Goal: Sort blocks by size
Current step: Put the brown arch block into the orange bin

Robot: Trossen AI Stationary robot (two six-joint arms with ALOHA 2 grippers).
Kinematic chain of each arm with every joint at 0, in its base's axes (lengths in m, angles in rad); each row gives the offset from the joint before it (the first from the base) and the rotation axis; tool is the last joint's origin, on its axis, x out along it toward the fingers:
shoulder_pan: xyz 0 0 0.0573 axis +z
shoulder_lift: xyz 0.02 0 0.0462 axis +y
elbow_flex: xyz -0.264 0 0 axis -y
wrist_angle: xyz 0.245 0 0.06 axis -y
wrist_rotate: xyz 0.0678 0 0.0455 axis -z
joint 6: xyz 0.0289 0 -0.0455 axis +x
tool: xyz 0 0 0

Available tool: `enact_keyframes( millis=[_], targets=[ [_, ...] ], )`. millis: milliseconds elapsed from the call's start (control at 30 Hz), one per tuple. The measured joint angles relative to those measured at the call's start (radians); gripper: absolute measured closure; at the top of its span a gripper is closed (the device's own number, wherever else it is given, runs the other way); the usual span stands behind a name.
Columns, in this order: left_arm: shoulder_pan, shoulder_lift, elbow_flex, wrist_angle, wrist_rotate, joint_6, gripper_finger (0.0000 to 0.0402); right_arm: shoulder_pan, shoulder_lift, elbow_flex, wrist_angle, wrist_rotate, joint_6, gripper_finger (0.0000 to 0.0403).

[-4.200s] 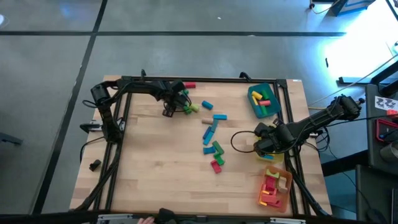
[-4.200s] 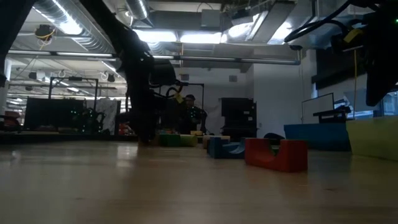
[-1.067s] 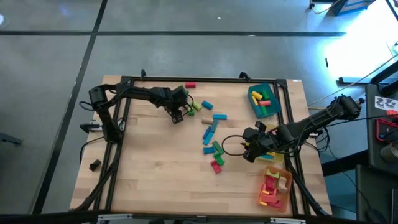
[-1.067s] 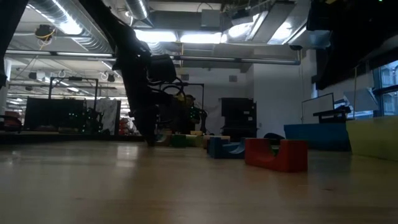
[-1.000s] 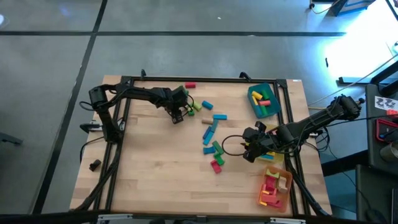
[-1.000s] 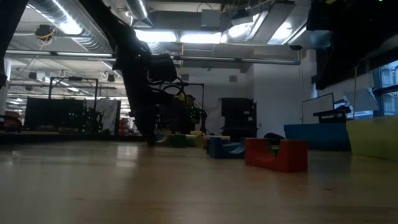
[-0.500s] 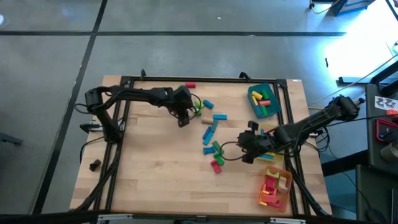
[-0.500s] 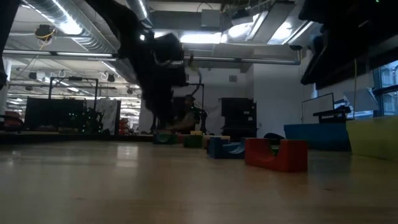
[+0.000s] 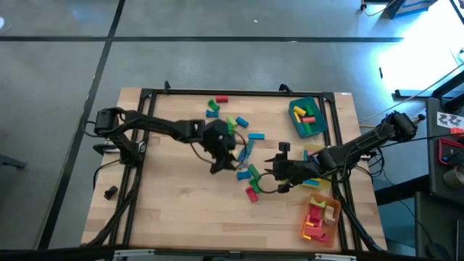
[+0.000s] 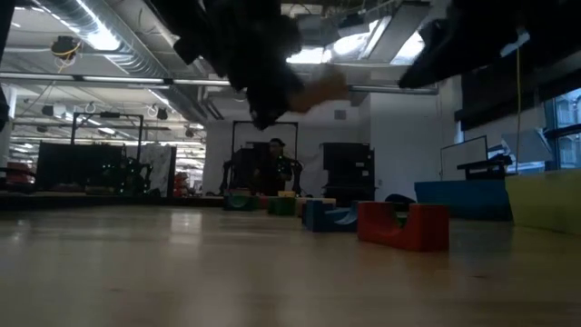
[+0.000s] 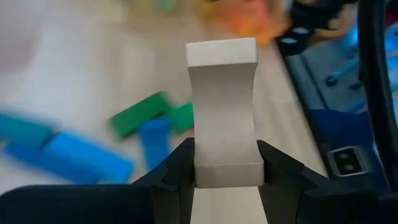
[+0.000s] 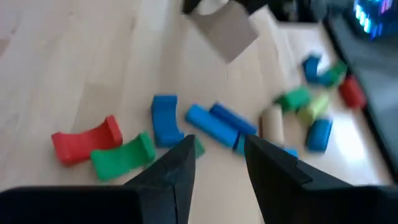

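Beside blue blocks (image 9: 249, 148), green ones (image 9: 253, 172).

Three plastic trays sit near the table's right edge: one teal tray (image 9: 320, 106), one yellow tray (image 9: 316, 182) mostly hidden under the right arm, one orange tray (image 9: 330, 226). About fourteen loose blocks (image 9: 251, 173) lie between the two grippers, blue, green, red and plain wood; an exact count is unclear. One plain wood block (image 11: 225, 115) sits in the left gripper (image 11: 225, 171). Two arms reach in.
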Motion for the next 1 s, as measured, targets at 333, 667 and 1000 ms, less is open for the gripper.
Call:
enact_keyframes(
  millis=[333,667,1000],
  targets=[
    [-0.134,0.000,0.000,0.145,-0.001,-0.048,0.0275,-0.001,0.000,0.000,0.341,-0.130,-0.429,0.0262],
    [-0.163,0.001,0.000,0.242,-0.004,-0.076,0.0275,-0.001,0.013,0.000,0.469,-0.315,-0.545,0.0262],
    [-0.163,0.001,0.000,0.240,-0.010,-0.083,0.0275,-0.002,0.018,0.000,0.475,-0.315,-0.393,0.0262]
  ],
)
